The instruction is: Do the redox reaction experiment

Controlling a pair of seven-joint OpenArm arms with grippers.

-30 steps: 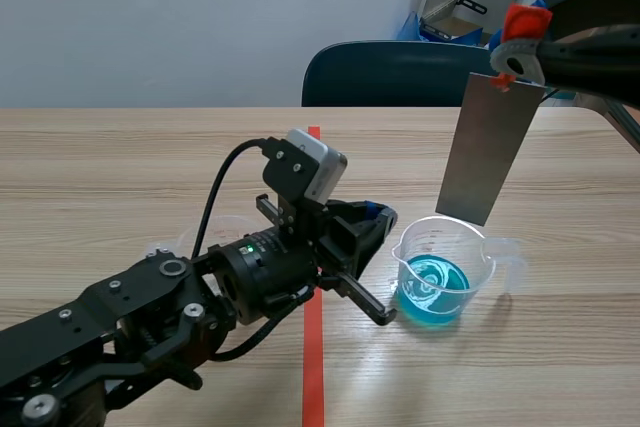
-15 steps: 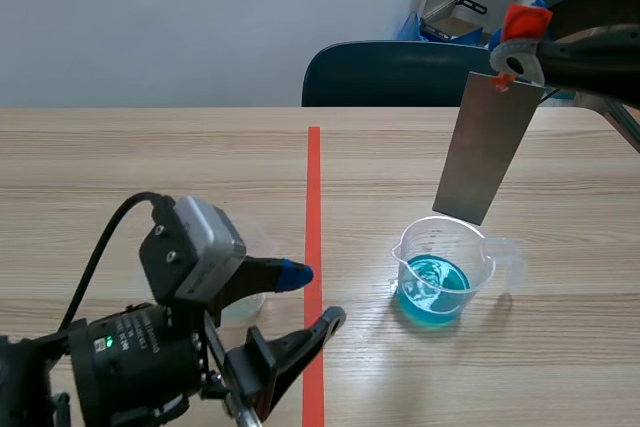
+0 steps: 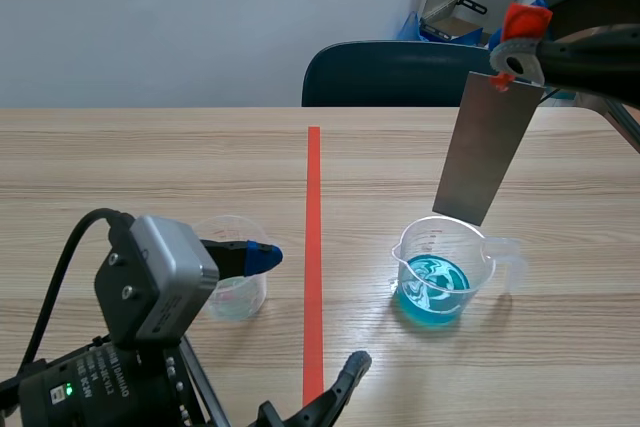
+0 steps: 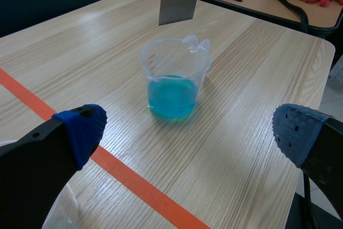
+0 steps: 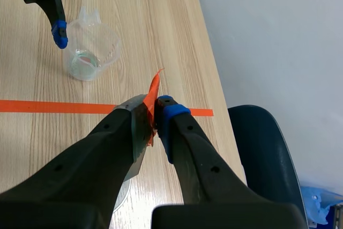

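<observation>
**Grey plate hung over a beaker of blue liquid**

The plate (image 3: 487, 147) is a flat, thin rectangle of dull grey metal, hanging slightly tilted with its lower edge just above the rim of the beaker (image 3: 440, 272). The beaker is clear plastic with a spout, a side handle and printed marks, and is about a third full of bright blue liquid. The right gripper (image 3: 512, 65) pinches the plate's top end with its fingers nearly together, an orange tab (image 3: 526, 21) showing there (the wrist view shows an orange sliver between the pads). The left gripper (image 3: 308, 309) is spread wide and holds nothing. One blue dotted pad (image 3: 262, 257) is over the rim of a small beaker (image 3: 232, 267), which is clear and almost empty; contact cannot be told. Both beakers stand on the pale wood-grain table (image 3: 150, 167), on either side of the tape (image 3: 314, 197). A dark chair (image 3: 385, 72) is behind.
</observation>
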